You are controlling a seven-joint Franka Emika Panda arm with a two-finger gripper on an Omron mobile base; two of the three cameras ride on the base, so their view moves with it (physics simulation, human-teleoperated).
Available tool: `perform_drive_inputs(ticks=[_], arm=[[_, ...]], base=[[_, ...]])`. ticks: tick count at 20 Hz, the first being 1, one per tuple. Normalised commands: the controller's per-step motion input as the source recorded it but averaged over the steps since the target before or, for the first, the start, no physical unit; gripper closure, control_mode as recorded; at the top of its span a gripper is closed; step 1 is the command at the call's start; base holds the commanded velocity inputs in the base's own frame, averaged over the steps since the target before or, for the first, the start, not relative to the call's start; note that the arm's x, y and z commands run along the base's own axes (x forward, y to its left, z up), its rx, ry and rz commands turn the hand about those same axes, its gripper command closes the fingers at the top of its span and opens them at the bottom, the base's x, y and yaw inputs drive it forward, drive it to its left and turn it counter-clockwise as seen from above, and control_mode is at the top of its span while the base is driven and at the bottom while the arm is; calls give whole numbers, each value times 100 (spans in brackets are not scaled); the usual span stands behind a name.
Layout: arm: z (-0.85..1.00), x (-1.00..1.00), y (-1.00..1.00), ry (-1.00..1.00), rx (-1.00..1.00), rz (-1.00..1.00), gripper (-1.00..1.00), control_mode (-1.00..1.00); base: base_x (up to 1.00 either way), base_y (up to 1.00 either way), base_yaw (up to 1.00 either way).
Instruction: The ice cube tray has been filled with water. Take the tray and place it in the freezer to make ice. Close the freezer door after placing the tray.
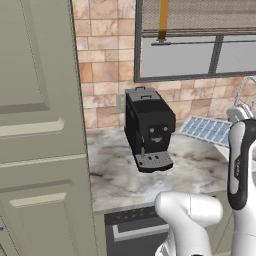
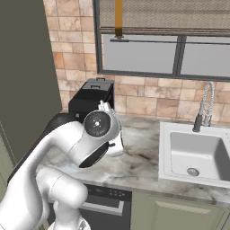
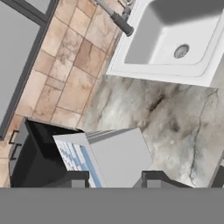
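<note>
Apparently fingers (image 3: 113,179) grasping ice cube tray (image 3: 105,157), lifted above counter (image 3: 175,127); grip contact cut off.

Black coffee machine (image 1: 149,127), marbled grey counter (image 1: 200,170)

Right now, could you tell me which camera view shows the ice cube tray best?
The left base view: the ice cube tray shows its grid of pale-blue cells beside the coffee machine. The hand view shows it close, tilted between the fingertips. In the right base view the arm hides nearly all of it.
</note>
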Motion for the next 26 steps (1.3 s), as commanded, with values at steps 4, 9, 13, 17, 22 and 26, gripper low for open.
perform_drive_inputs(ticks=[4,9,13,17,22,26], arm=[[0,0,35,0,-11,2,100,-100],[0,0,21,0,-6,0,100,-100],[0,0,1,0,0,0,100,-100],[0,0,0,0,0,0,100,100],[0,0,0,0,0,0,100,100],[0,0,0,0,0,0,100,100]], base=[[0,0,0],[0,0,0],[0,0,0],[-6,0,0],[-34,0,4],[-98,-18,2]])
